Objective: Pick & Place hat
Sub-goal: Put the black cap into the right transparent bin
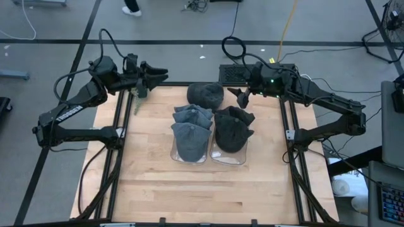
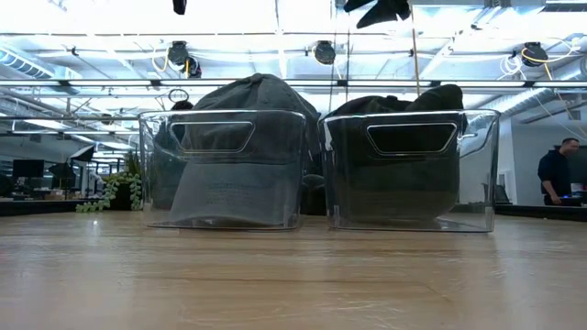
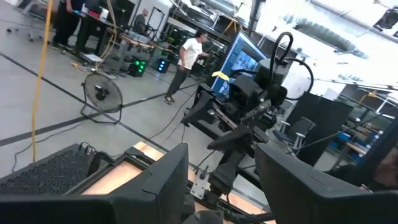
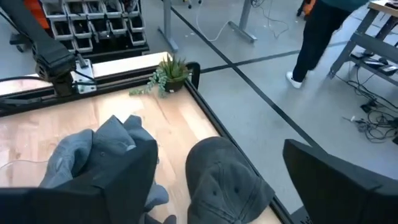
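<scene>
We see two clear bins side by side at mid-bench (image 1: 145, 189). The left bin (image 2: 224, 170) holds grey hats (image 1: 191, 131), piled above its rim; the right bin (image 2: 410, 170) holds black hats (image 1: 232, 129), also heaped over the top.

One dark grey hat (image 1: 205, 94) lies alone on the bench at the far edge, just behind the bins and touching neither claw. From the right wrist it shows crown up (image 4: 221, 180), close to the bench edge.

The right claw (image 1: 240, 96) hangs above the far edge of the bench, just beside that loose hat on its right. Its fingers (image 4: 345, 180) are spread wide, released, nothing between them; the loose hat sits below, to its left.

The left claw (image 1: 151, 79) is raised at the far left corner of the bench, pointing toward the right arm, well apart from the hats. Its fingers (image 3: 165, 183) stand part way apart and grasp nothing that we can see.

A small potted plant (image 1: 138, 94) sits at the far left corner, under the left claw.

In the low view the bins fill the middle, and a person (image 2: 555, 174) stands in the room beyond, at right.
</scene>
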You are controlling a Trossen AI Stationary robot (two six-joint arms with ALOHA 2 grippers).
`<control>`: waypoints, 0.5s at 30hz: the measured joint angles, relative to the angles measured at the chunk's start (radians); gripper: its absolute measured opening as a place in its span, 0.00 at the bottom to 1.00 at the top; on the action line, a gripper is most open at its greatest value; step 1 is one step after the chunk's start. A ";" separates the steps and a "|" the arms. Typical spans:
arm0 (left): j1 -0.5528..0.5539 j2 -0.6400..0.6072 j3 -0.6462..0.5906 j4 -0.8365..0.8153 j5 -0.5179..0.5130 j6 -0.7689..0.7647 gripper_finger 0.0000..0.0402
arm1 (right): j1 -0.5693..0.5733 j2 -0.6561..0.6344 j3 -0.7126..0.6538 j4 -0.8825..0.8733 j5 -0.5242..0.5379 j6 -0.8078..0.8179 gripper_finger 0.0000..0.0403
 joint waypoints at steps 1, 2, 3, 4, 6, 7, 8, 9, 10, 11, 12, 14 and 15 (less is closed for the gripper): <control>0.000 0.000 0.000 0.000 -0.005 -0.002 0.49 | 0.000 0.000 0.000 0.000 0.000 -0.002 0.84; 0.000 0.001 0.000 -0.001 -0.011 -0.009 0.50 | 0.000 0.000 0.000 0.000 0.000 -0.005 0.86; 0.000 0.007 0.000 0.001 -0.020 -0.024 0.51 | 0.000 0.000 0.000 0.004 0.000 -0.010 0.87; 0.000 0.015 0.000 0.003 -0.027 -0.040 0.52 | 0.000 0.000 0.000 0.007 0.000 -0.017 0.88; 0.006 0.035 0.000 -0.006 -0.029 -0.058 0.56 | 0.001 0.000 0.000 0.015 -0.001 -0.028 0.88; 0.016 0.045 0.000 -0.011 -0.028 -0.061 0.59 | 0.001 -0.001 0.000 0.022 -0.002 -0.029 0.88; 0.028 0.054 -0.001 -0.014 -0.022 -0.074 0.61 | 0.001 -0.004 0.000 0.026 -0.003 -0.029 0.88; 0.043 0.064 -0.001 -0.010 -0.009 -0.092 0.65 | 0.001 -0.006 0.000 0.026 -0.003 -0.030 0.88; 0.061 0.075 -0.001 -0.004 0.005 -0.115 0.68 | 0.001 -0.008 0.000 0.027 -0.003 -0.030 0.88; 0.082 0.086 0.000 -0.003 0.018 -0.142 0.71 | 0.001 -0.009 0.000 0.028 -0.003 -0.028 0.88; 0.104 0.098 0.000 -0.006 0.031 -0.168 0.75 | 0.001 -0.011 0.000 0.027 -0.003 -0.022 0.88; 0.141 0.125 0.000 -0.010 0.040 -0.227 0.81 | 0.001 -0.010 0.000 0.025 -0.004 -0.017 0.88; 0.157 0.139 0.000 -0.009 0.039 -0.256 0.84 | 0.001 -0.011 0.000 0.025 -0.004 -0.016 0.88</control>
